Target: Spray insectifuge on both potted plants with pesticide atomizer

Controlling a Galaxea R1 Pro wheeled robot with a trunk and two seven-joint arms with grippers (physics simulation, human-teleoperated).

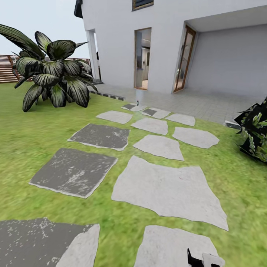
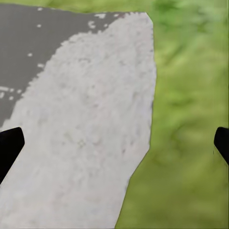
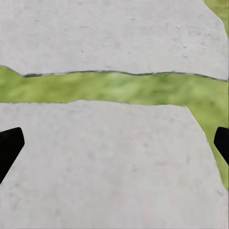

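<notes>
I am over the garden lawn (image 1: pixel 33 137), facing a path of stepping stones (image 1: pixel 167 193) that leads to the house. A tiny dark upright thing (image 1: pixel 137 102) stands at the path's far end by the paving; it is too small to tell whether it is the pesticide atomizer. The potted plants are in view. My left gripper (image 2: pixel 114 145) is open above a pale stone's edge and grass, with nothing between its fingers. My right gripper (image 3: pixel 114 145) is open and empty too, above two pale stones split by a grass strip. A black-and-white part of the right arm (image 1: pixel 203 259) shows low in the head view.
A large dark broad-leaved plant (image 1: pixel 55 74) stands on the lawn at the left, before a brown slat fence (image 1: pixel 7 68). A spiky striped plant (image 1: pixel 256 133) is at the right edge. The white house (image 1: pixel 167 44) with open doorways and a paved terrace (image 1: pixel 207 102) lies ahead.
</notes>
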